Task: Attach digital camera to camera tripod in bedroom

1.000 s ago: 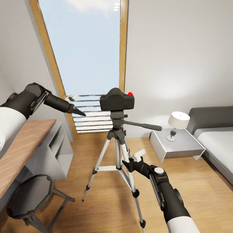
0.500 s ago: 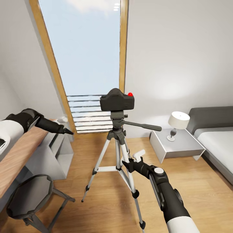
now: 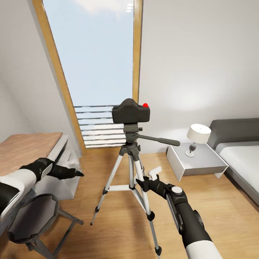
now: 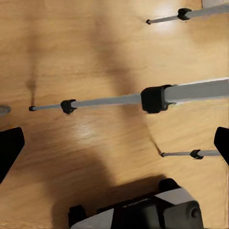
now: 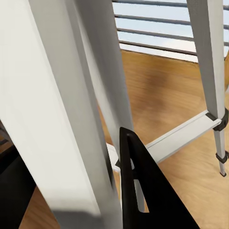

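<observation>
One black digital camera (image 3: 130, 111), red button, atop silver-legged camera tripod (image 3: 130, 169)

place: home bedroom | evidence: grey-framed bed (image 3: 239, 144) sitting by white nightstand (image 3: 197, 162) carrying a lamp (image 3: 197, 137) | wooden desk (image 3: 27, 151), stool (image 3: 34, 216) standing by tall wood-framed window (image 3: 95, 54) | light wood floor (image 3: 108, 230)

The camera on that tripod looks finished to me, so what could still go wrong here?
1. The right gripper sits right against a leg of the camera tripod. A careless move of that arm might nudge the leg and tip the tripod, with the digital camera on top.
2. The left gripper hangs low between the desk and the tripod's legs, above the stool. A swing could catch any of them.
</observation>
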